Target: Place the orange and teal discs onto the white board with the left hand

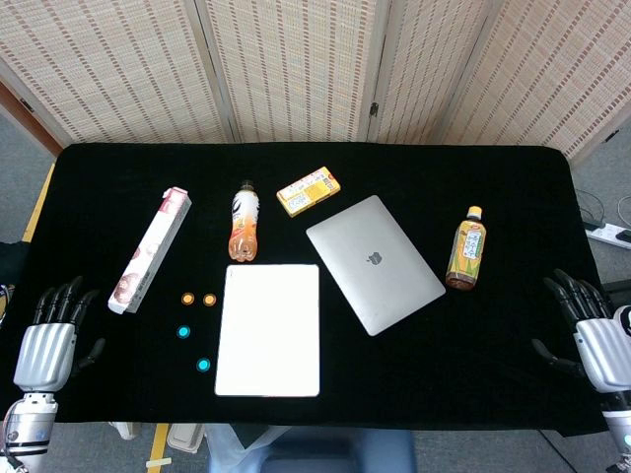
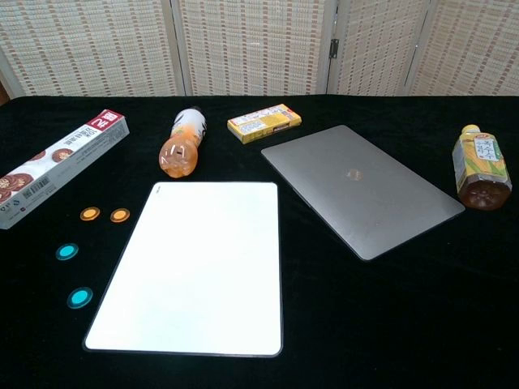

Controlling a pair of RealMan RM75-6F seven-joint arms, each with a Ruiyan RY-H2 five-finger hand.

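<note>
Two orange discs (image 1: 198, 299) (image 2: 105, 215) lie side by side on the black cloth, just left of the white board (image 1: 269, 330) (image 2: 199, 267). Two teal discs sit below them, one (image 1: 183, 332) (image 2: 66, 251) nearer the orange pair and one (image 1: 203, 365) (image 2: 79, 297) closer to the board's lower left corner. My left hand (image 1: 51, 335) hovers at the table's left front edge, fingers apart, holding nothing. My right hand (image 1: 590, 325) hangs at the right front edge, also empty with fingers apart. Neither hand shows in the chest view.
A long pink-and-white box (image 1: 150, 249) lies left of the discs. An orange drink bottle (image 1: 244, 223) lies above the board, a yellow packet (image 1: 309, 190) to the right of it. A closed silver laptop (image 1: 375, 262) sits right of the board, and a tea bottle (image 1: 466, 249) stands further right.
</note>
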